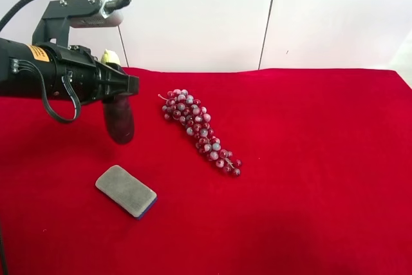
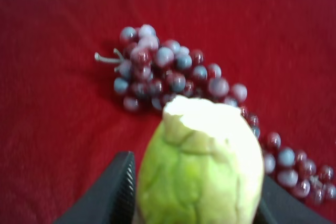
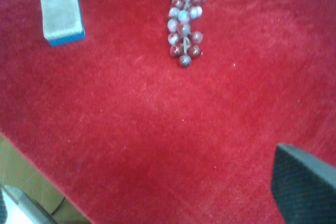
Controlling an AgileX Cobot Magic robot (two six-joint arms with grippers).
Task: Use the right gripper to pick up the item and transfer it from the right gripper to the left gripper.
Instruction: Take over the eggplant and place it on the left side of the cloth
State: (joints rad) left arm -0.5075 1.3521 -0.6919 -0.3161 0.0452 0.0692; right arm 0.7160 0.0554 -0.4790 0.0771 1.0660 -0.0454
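Worktop (image 1: 309,159) comes biggest: a spread of red cloth carrying the loose things, with nothing of the task's own lying on it.

Next is the black arm at the high view's left, the one with the silver cylinder, orange label and looped cable. The left wrist view shows this to be the left arm. Its left claw (image 1: 129,87) is closed around the item (image 1: 120,120), which hangs clear above the cloth. The dark glossy body points down, and the pale yellow-green cap sits up between the black fingers (image 2: 113,195).

The grape bunch (image 1: 196,127) lies slantwise near mid-cloth, apart from the arm. The grey sponge (image 1: 125,190) lies flat, nearer the camera than the held item and not touching it. Neither is part of the job.

Smallest in view is the right claw (image 3: 157,203). It is out of the high view altogether, and its own camera catches one black pad (image 3: 307,184) at the frame's edge. Bare cloth fills the span between the pads, so I judge it spread wide and carrying nothing.

By that layout the pick-up and the hand-over both read as done. The piece is in the receiving claw alone, and the task sentence asks for nothing further.
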